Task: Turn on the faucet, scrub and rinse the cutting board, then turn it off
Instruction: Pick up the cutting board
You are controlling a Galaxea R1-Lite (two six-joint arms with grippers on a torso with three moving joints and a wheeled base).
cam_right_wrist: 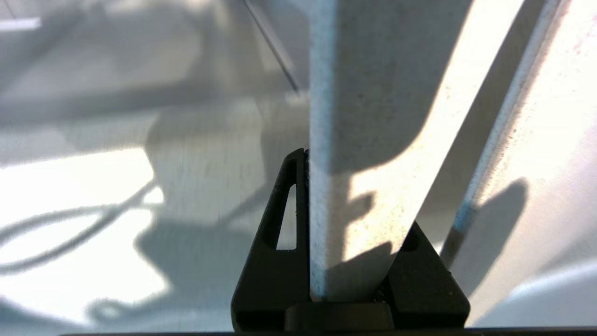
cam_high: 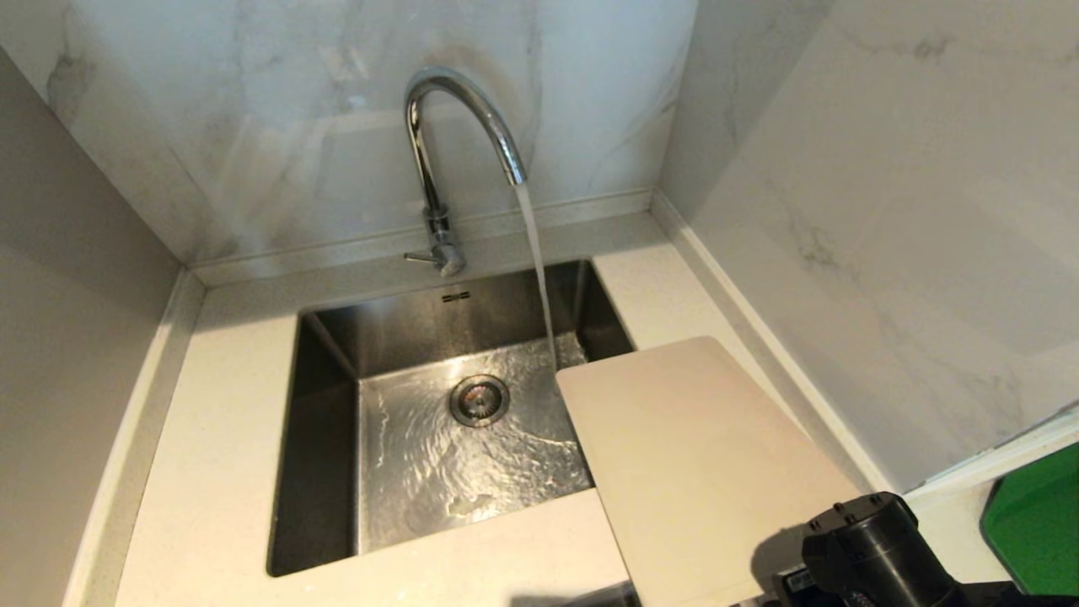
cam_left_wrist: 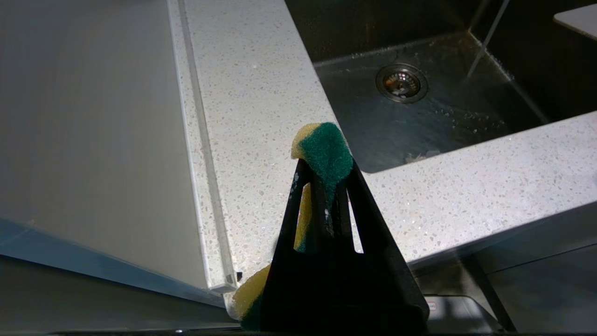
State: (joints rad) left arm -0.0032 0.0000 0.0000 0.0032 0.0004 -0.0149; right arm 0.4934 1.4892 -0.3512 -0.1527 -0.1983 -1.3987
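The chrome gooseneck faucet (cam_high: pixel 438 169) is running; a stream of water (cam_high: pixel 538 270) falls into the steel sink (cam_high: pixel 329 354). The beige cutting board (cam_high: pixel 700 464) lies tilted over the sink's right rim, its far corner beside the stream. My right gripper (cam_right_wrist: pixel 322 196) is shut on the board's edge (cam_right_wrist: pixel 354 140), with the board clamped between its black fingers; only the arm's black wrist (cam_high: pixel 877 548) shows at the head view's lower right. My left gripper (cam_left_wrist: pixel 326 182) hangs near the counter's front edge, shut on a yellow and green sponge (cam_left_wrist: pixel 324 151).
Marble walls enclose the white speckled counter (cam_high: pixel 219 472) behind and to the right. A green tray (cam_high: pixel 1037 523) sits at the far right. The sink drain (cam_high: pixel 479 400) lies under rippling water. A raised counter lip (cam_left_wrist: pixel 200 140) runs along the left side.
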